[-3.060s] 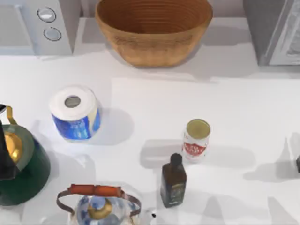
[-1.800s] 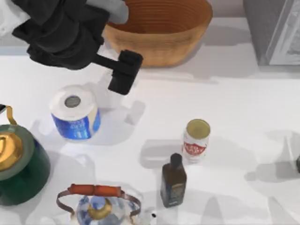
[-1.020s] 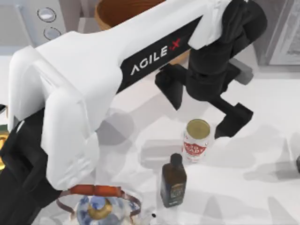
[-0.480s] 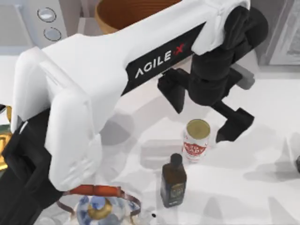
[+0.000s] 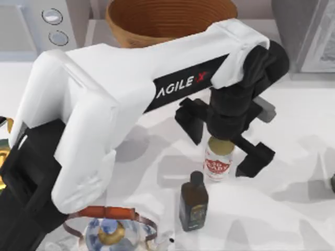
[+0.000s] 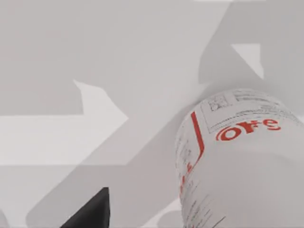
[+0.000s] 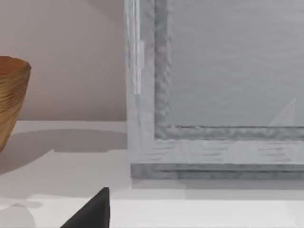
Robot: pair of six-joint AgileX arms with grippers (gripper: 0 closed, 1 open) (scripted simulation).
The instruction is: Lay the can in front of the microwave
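Observation:
The can (image 5: 217, 166), white with a red label and a gold lid, stands upright in the middle of the table. My left arm reaches across from the lower left, and its gripper (image 5: 223, 141) hangs open right over the can's top. One finger (image 5: 191, 122) is to the can's left and behind it, the other (image 5: 255, 159) to its right. In the left wrist view the can (image 6: 242, 161) looms close beside one black fingertip (image 6: 90, 214). The microwave (image 5: 44, 26) stands at the far left corner. My right gripper (image 5: 333, 182) is parked at the right edge, open.
A dark glass bottle (image 5: 193, 201) stands just in front of the can, to its left. A wicker basket (image 5: 157, 21) sits at the back, with a grey appliance (image 5: 309, 31) at the back right. A blue-white kettle (image 5: 111, 230) is at the front.
My left gripper has come forward and down from behind the can and now straddles its top. The can and bottle have not moved.

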